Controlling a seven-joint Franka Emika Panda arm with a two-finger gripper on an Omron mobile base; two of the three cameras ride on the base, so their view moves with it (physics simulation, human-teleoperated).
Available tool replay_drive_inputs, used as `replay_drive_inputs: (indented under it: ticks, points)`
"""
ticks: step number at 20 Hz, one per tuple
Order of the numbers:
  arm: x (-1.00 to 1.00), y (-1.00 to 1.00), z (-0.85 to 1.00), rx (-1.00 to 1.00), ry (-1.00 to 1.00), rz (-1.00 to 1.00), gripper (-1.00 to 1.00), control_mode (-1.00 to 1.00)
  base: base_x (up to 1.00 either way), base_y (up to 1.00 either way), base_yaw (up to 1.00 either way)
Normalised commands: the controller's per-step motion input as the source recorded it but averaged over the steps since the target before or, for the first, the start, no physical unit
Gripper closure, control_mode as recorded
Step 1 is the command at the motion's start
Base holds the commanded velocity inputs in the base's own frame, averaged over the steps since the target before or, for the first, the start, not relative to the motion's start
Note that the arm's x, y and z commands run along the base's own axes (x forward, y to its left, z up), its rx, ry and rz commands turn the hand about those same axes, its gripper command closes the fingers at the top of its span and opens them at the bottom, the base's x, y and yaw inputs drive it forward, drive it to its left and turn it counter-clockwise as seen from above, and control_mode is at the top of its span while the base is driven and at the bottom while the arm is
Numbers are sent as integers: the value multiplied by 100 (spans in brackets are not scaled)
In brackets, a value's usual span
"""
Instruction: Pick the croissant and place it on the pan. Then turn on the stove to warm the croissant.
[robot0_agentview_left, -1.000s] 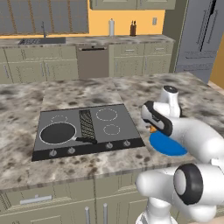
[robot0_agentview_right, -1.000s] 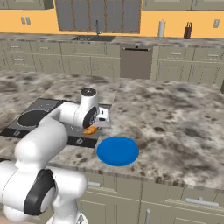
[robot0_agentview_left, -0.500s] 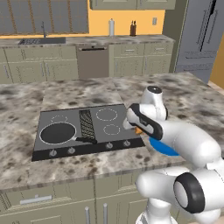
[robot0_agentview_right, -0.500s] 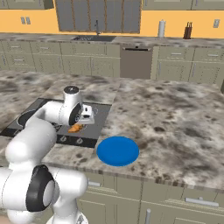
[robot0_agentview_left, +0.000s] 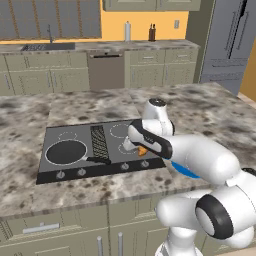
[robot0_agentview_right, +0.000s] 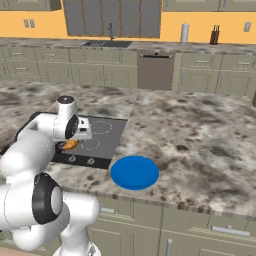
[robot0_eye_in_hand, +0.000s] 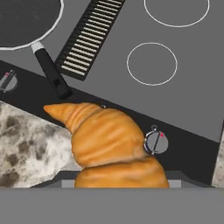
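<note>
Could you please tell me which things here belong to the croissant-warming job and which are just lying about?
Belong to the job:
croissant, held in the gripper
pan
stove

Just lying about:
blue plate
bottle on the back counter

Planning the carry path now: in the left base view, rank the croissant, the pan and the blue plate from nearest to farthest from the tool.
1. The croissant: in the tool, above the stove's front right edge.
2. The blue plate: on the counter just right of the stove, mostly hidden behind the arm.
3. The pan: on the stove's front left burner, across the grille.
</note>
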Motion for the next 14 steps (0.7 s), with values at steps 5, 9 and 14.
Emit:
replay_drive_inputs:
  ticks: [5, 9, 14]
  points:
    - [4, 53, 4, 0, 1, 2, 100, -100, 0, 0, 0]
    - [0, 54, 9, 0, 0, 2, 100, -100, 0, 0, 0]
    - [3, 51, 1, 0, 1, 0, 100, -100, 0, 0, 0]
